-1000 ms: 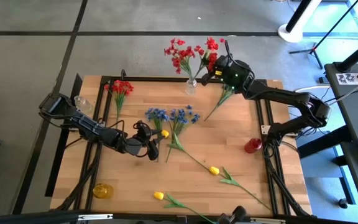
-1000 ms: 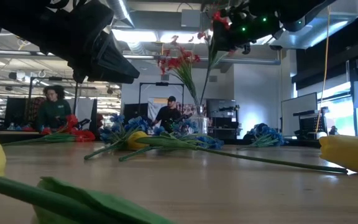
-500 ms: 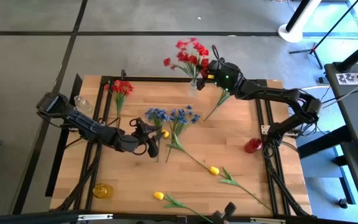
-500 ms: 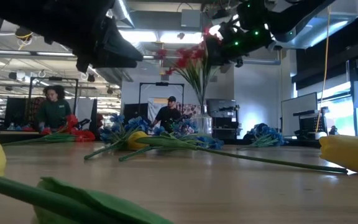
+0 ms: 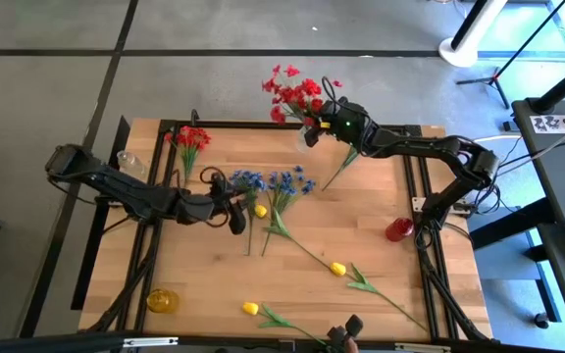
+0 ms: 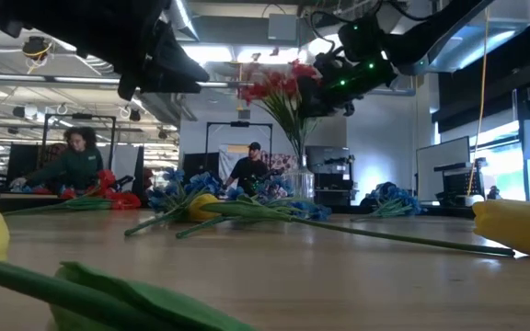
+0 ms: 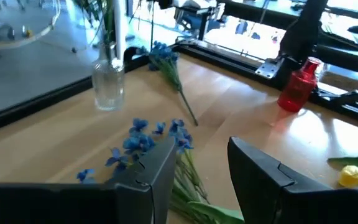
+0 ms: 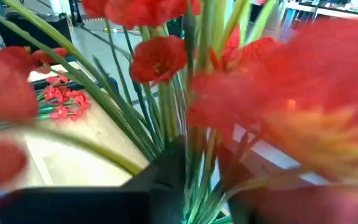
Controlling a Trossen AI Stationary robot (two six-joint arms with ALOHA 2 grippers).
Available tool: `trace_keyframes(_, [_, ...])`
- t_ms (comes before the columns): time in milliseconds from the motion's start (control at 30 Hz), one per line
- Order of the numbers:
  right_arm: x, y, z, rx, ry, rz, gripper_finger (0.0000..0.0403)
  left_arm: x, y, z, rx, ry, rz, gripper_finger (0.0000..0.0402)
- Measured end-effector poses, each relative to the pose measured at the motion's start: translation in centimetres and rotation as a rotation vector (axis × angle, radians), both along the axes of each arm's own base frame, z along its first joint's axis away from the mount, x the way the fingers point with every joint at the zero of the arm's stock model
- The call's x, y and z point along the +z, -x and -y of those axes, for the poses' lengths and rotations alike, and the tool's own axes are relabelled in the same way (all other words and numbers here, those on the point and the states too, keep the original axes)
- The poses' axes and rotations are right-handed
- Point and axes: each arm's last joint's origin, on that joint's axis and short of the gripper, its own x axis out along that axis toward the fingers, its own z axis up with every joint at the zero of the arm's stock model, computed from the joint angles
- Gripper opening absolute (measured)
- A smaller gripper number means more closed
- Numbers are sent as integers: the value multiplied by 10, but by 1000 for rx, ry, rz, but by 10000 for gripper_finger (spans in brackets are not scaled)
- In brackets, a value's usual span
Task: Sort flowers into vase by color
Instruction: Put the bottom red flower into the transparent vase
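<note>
A clear glass vase (image 5: 305, 137) stands at the table's far edge with red flowers (image 5: 297, 91) in it. My right gripper (image 5: 316, 122) is level at their stems just above the vase, fingers a little apart with green stems (image 8: 202, 140) between them. My left gripper (image 5: 236, 210) hovers open and empty over mid-table, above the near ends of two blue flowers (image 5: 273, 182). Another red bunch (image 5: 190, 138) lies flat at the far left. Yellow buds (image 5: 337, 268) (image 5: 251, 308) (image 5: 260, 210) lie on the wood. A third blue flower (image 7: 165, 57) lies beside the vase. My right gripper has the red flowers' stems (image 8: 199, 155) between its two fingers, just above the vase's mouth, coming level from the table's right. The fingers stand slightly apart, and I cannot tell whether they touch the stems. The stems stand upright in the vase.
A red bottle-like vase (image 5: 398, 229) stands at the right edge, a yellow glass one (image 5: 162, 299) lies near the front left corner, and a clear one (image 5: 130, 163) lies at the far left. People (image 6: 72, 164) are in the room behind the table.
My right gripper has come down and toward the table's left with a red bunch, whose blooms now stand together with the other red flowers over the clear vase. My left gripper has risen and gone toward the far edge, to the blue flowers.
</note>
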Motion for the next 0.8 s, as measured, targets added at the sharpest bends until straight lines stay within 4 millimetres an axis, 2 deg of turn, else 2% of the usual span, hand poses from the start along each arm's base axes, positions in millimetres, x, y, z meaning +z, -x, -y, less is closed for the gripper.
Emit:
trace_keyframes(133, [5,2,-1,1,10,3,156,-1,14,-19,62,57,-87,142])
trace_keyframes(267, [21,10,-5,-33,58,14,218,-3,31,-36,179,132,-155,142])
trace_keyframes(433, [33,19,-10,-40,75,3,279,-8,47,-49,304,234,-212,142])
trace_keyframes(600, [36,22,-13,-31,69,-3,315,-12,52,-58,373,253,-249,142])
trace_keyframes(800, [39,24,-14,-13,50,17,330,-13,53,-66,414,285,-240,142])
